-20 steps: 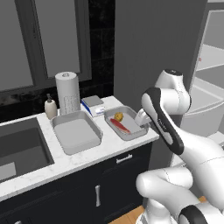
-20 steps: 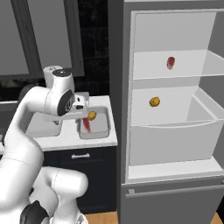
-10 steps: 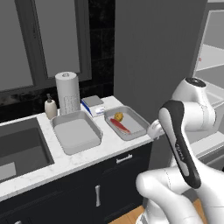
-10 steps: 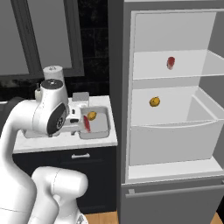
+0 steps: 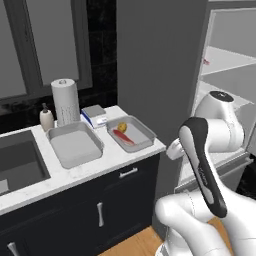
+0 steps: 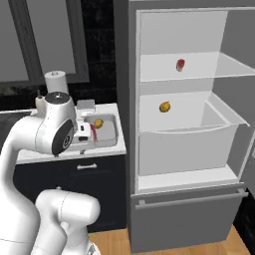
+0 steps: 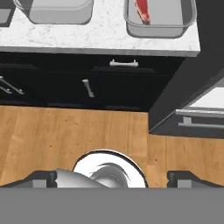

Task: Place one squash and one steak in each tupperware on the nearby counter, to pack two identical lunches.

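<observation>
The gripper is wide open and holds nothing. 1 squash and 1 steak wait on fridge shelves, right of the counter.

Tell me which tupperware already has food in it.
The tupperware at the counter's right end, nearest the fridge: it holds a squash and a steak. The tupperware beside the sink is empty.
</observation>
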{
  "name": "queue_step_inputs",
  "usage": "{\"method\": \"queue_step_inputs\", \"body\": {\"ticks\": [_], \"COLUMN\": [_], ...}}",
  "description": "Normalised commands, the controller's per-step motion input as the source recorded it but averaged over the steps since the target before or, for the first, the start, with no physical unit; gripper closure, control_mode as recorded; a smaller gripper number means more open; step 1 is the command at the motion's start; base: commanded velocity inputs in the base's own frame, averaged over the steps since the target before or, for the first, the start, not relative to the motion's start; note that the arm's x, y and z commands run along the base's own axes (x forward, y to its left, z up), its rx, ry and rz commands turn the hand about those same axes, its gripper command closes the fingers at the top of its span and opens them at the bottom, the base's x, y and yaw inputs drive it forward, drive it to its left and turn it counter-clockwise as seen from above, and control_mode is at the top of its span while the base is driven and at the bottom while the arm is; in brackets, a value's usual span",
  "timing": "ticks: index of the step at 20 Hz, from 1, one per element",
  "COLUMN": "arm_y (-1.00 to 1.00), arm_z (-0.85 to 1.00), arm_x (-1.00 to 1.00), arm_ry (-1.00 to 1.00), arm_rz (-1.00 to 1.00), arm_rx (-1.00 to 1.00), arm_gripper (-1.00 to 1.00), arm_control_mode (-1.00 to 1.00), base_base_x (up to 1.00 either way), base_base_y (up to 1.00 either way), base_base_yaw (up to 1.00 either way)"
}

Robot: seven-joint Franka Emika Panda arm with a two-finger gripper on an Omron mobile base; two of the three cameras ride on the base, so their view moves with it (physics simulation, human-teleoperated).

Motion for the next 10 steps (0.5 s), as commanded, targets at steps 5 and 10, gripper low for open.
{"method": "queue_step_inputs", "body": {"ticks": [5, 10], "arm_y": [0.0, 0.0], "arm_z": [0.0, 0.0], "arm_x": [0.0, 0.0], "arm_ry": [0.0, 0.0], "arm_rz": [0.0, 0.0], "arm_rx": [0.0, 0.0], "arm_gripper": [-1.0, -1.0], "arm_control_mode": [1.0, 1.0], "base_base_x": [-0.84, 0.24], "base_base_y": [-0.9, -0.9], "base_base_yaw": [-0.35, -0.16]}}
